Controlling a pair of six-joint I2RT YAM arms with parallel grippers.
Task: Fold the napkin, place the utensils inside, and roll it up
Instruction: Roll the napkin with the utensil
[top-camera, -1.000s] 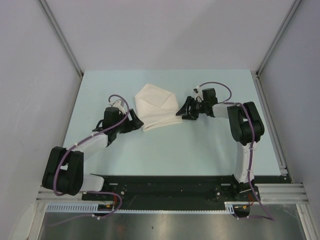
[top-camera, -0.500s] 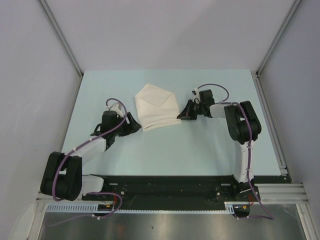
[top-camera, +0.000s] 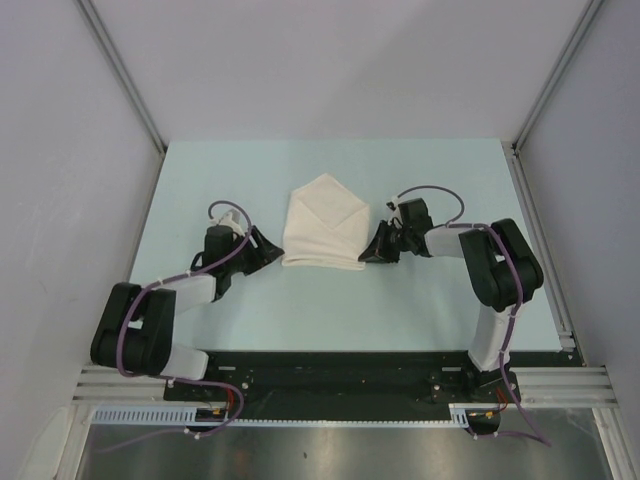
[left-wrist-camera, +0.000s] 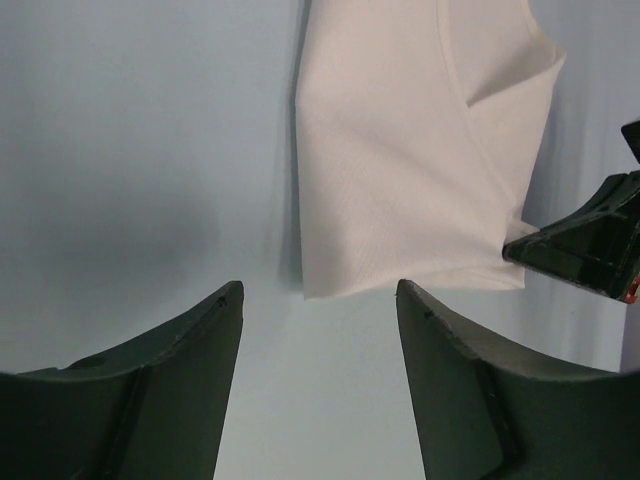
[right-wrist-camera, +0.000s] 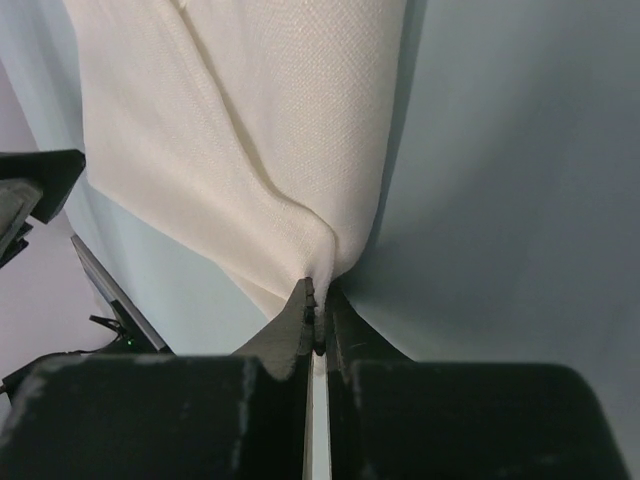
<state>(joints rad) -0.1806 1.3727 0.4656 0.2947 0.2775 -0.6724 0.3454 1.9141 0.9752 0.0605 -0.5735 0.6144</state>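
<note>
The white napkin (top-camera: 324, 224) lies folded on the pale blue table (top-camera: 330, 300), mid-table, with a triangular flap on top. My right gripper (top-camera: 373, 254) is shut on the napkin's near right corner; in the right wrist view the cloth (right-wrist-camera: 250, 150) is pinched between the closed jaws of that gripper (right-wrist-camera: 320, 300). My left gripper (top-camera: 272, 252) rests low on the table just left of the napkin's near left corner, open, nothing between its fingers (left-wrist-camera: 200, 380). In the left wrist view the napkin (left-wrist-camera: 410, 170) lies just ahead of the open gripper (left-wrist-camera: 320, 295). No utensils are in view.
Grey enclosure walls (top-camera: 60, 150) with metal corner posts stand around the table. The arms' bases are bolted to a black rail (top-camera: 330, 375) at the near edge. The right gripper's black tip (left-wrist-camera: 585, 245) shows at the right edge of the left wrist view.
The right gripper shut on the napkin's corner and pulled it toward the near edge, turning the cloth squarer. The left gripper's jaws narrowed a little.
</note>
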